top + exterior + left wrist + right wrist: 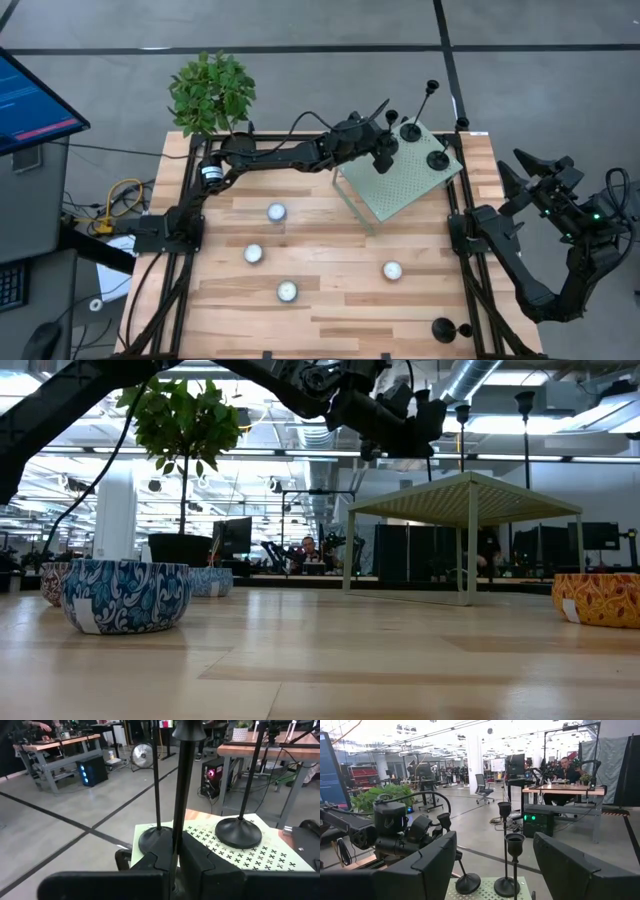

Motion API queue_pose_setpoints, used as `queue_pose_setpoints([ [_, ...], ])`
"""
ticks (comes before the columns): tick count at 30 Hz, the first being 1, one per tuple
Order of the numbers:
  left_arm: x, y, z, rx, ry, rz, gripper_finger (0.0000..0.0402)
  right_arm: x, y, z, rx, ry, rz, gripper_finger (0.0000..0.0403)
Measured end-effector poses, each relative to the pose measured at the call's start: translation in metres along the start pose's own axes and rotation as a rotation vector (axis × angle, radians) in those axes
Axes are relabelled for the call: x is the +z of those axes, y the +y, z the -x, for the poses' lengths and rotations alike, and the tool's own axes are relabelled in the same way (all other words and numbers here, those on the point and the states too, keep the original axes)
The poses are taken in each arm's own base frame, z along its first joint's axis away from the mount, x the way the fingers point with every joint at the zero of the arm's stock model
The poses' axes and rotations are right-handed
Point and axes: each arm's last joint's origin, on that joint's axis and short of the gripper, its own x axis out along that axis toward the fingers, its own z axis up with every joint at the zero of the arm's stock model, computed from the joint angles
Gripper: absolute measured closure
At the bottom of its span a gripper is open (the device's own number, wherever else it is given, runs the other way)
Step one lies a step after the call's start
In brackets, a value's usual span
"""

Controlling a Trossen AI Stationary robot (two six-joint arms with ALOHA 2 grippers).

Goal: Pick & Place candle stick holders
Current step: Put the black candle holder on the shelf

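Note:
My left gripper (385, 152) reaches over the left edge of a raised green perforated platform (405, 192) at the table's far right. It is shut on one black candle stick holder (181, 780). Two more holders (156, 839) (238, 832) stand by their disc bases on the platform. Another holder (445, 328) sits near the table's front right corner. My right gripper (520, 170) waits open beyond the table's right edge, with nothing between its fingers (435, 865). My left gripper pinches the holder's thin stem (176, 835), low on the stem, between its two fingers (200, 862). The fingers come level from the table's left and lie across the stem. The holder stays upright with its cup up. The fingers hide its base.
Several white tealight candles (276, 212) (253, 254) (287, 291) (392, 270) sit spread over the wooden table. A potted plant (210, 95) stands at the far left corner. A monitor (30, 100) stands left of the table.

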Motion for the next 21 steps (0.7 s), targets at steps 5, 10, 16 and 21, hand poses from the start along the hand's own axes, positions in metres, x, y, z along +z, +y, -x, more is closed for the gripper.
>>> queue_pose_setpoints([
  [5,0.0,0.007,-0.002,0.015,0.0,-0.001,0.0388,0.0,0.0,0.0,0.0,0.0,0.0,0.0148],
  [10,0.0,0.011,-0.003,0.024,-0.009,0.028,0.0388,0.0,0.0,0.0,0.0,0.0,0.0,0.0148],
  [16,-0.002,0.003,-0.005,-0.012,-0.058,0.034,0.0389,0.0,0.0,0.0,-0.014,-0.001,0.0,0.0148],
  [21,0.005,0.002,-0.004,-0.014,-0.066,0.016,0.0389,0.0,0.0,0.0,-0.017,-0.002,0.0,0.0148],
])
